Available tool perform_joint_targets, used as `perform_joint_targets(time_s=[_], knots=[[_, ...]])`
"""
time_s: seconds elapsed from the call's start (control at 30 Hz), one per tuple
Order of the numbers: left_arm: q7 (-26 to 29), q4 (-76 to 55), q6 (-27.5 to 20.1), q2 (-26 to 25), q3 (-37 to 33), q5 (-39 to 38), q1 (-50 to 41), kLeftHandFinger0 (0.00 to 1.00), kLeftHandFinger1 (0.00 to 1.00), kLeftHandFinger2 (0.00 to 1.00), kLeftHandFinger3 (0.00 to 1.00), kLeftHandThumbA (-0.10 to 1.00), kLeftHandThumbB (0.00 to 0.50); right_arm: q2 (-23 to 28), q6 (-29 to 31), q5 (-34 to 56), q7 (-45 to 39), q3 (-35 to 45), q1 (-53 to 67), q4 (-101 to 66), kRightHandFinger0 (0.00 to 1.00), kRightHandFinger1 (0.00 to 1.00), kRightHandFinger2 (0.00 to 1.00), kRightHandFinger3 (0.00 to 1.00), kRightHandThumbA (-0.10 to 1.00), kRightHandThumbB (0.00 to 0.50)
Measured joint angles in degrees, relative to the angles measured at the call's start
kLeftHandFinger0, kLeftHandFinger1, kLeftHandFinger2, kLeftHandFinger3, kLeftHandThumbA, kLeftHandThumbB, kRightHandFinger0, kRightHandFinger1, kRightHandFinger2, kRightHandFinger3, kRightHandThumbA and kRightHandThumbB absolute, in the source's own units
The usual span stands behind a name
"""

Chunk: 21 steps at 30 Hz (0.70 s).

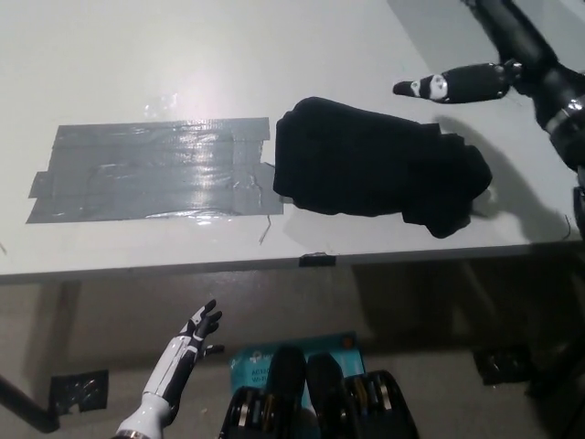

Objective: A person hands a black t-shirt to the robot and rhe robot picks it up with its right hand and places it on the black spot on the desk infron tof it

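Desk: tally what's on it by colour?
Black: 1, the t-shirt
Grey: 1, the tape patch
Total: 2
Right hand is off the t-shirt; left hand hangs below the desk.

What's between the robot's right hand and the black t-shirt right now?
Nothing: in the head view, only bare white desk separates the open right hand from the black t-shirt lying below it.
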<state>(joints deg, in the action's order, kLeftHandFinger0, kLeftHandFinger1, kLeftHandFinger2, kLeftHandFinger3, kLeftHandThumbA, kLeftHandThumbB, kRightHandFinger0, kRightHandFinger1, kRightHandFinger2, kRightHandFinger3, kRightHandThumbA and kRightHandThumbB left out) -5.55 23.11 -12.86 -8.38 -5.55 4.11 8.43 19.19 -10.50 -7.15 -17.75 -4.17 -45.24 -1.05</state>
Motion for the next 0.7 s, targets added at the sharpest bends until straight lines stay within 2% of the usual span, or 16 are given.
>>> perform_joint_targets(time_s=[0.07, 0.1, 0.17, 0.2, 0.23, 0.3, 0.4, 0.43, 0.47, 0.53, 0.6, 0.7], knots=[[0.0, 0.0, 0.0, 0.0, 0.0, 0.0, 0.0, 0.84, 1.00, 1.00, 1.00, 1.00, 0.500, 0.0, -0.2, 0.9, 0.0, 0.7, 2.2, -3.4, 1.00, 1.00, 1.00, 1.00, 1.00, 0.500], [0.0, 0.0, 0.0, 0.0, 0.0, 0.0, 0.0, 0.86, 1.00, 1.00, 1.00, 1.00, 0.500, -0.1, -0.2, 1.4, 0.1, 1.0, 4.0, -5.5, 1.00, 1.00, 1.00, 1.00, 1.00, 0.459], [0.0, 0.0, 0.0, 0.0, 0.0, 0.0, 0.0, 0.86, 1.00, 1.00, 1.00, 1.00, 0.500, -0.2, -0.3, 2.2, 0.1, 1.7, 7.2, -9.4, 1.00, 1.00, 1.00, 1.00, 1.00, 0.463], [0.0, 0.1, 0.0, 0.0, 0.0, 0.0, 0.0, 0.86, 1.00, 1.00, 1.00, 1.00, 0.500, -0.3, -0.3, 2.6, 0.1, 2.1, 9.4, -11.6, 1.00, 1.00, 1.00, 1.00, 1.00, 0.445], [0.0, 0.1, 0.0, 0.0, 0.0, 0.0, 0.0, 0.85, 1.00, 1.00, 1.00, 1.00, 0.500, -0.6, -0.3, 3.1, 0.1, 2.3, 11.8, -13.9, 1.00, 1.00, 1.00, 1.00, 1.00, 0.446], [0.0, 0.3, 0.0, 0.0, 0.0, 0.0, 0.0, 0.86, 1.00, 1.00, 1.00, 1.00, 0.500, -1.3, -0.2, 4.4, 0.2, 2.7, 17.2, -18.1, 1.00, 1.00, 1.00, 1.00, 1.00, 0.397], [0.0, 0.3, 0.0, 0.0, 0.0, 0.0, -0.1, 0.87, 1.00, 1.00, 1.00, 1.00, 0.500, -2.4, 0.2, 5.7, 0.2, 2.8, 23.3, -21.0, 1.00, 1.00, 1.00, 1.00, 1.00, 0.367], [0.0, 0.3, 0.0, 0.0, 0.0, 0.0, -0.2, 0.87, 1.00, 1.00, 1.00, 1.00, 0.500, -4.3, 0.4, 7.6, 0.1, 2.8, 29.9, -22.3, 1.00, 1.00, 1.00, 1.00, 1.00, 0.367], [0.0, 0.4, 0.0, 0.0, 0.0, 0.0, -0.4, 0.87, 1.00, 1.00, 1.00, 1.00, 0.500, -5.3, 0.4, 8.7, 0.0, 2.8, 32.5, -22.2, 1.00, 1.00, 1.00, 1.00, 1.00, 0.338], [0.0, 0.4, 0.0, 0.0, -0.1, 0.0, -0.7, 0.88, 1.00, 1.00, 1.00, 1.00, 0.500, -7.7, 0.4, 11.1, -0.2, 2.9, 37.8, -21.5, 1.00, 1.00, 1.00, 1.00, 1.00, 0.316], [0.0, 0.3, 0.0, 0.0, -0.1, 0.0, -0.7, 0.86, 1.00, 1.00, 1.00, 1.00, 0.500, -9.4, 0.4, 12.6, -0.4, 2.9, 40.6, -20.2, 1.00, 1.00, 1.00, 1.00, 1.00, 0.303], [0.0, 0.3, 0.0, 0.0, -0.2, 0.0, -0.8, 0.86, 1.00, 1.00, 1.00, 1.00, 0.500, -12.7, 1.2, 15.9, -0.8, 3.1, 44.1, -14.2, 1.00, 1.00, 1.00, 1.00, 1.00, 0.248]])
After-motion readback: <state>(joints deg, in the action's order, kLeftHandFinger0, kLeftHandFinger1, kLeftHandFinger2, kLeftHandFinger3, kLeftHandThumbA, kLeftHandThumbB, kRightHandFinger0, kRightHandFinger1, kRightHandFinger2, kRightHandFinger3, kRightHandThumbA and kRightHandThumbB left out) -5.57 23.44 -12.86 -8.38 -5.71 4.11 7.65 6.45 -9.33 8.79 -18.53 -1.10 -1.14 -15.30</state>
